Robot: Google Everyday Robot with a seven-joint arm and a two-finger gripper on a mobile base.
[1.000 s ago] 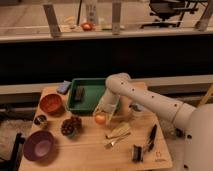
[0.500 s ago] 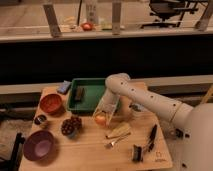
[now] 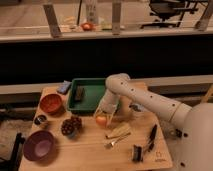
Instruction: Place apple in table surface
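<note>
The apple (image 3: 101, 119), small, yellow-orange with a reddish blush, sits at the fingertips of my gripper (image 3: 102, 118), which is shut. It is at or just over the table surface (image 3: 90, 152), just in front of the green tray's near edge. Whether it touches the wood I cannot tell. My white arm (image 3: 145, 100) reaches in from the right, bending down at the wrist above the apple.
Behind the apple lies the green tray (image 3: 87, 106) with a dark block in it. A dark red grape cluster (image 3: 71, 126), an orange bowl (image 3: 51, 103), a purple bowl (image 3: 39, 145) and a small dark cup (image 3: 40, 120) stand to the left. A yellowish item (image 3: 119, 131), a fork (image 3: 116, 142) and black tools (image 3: 150, 137) lie to the right.
</note>
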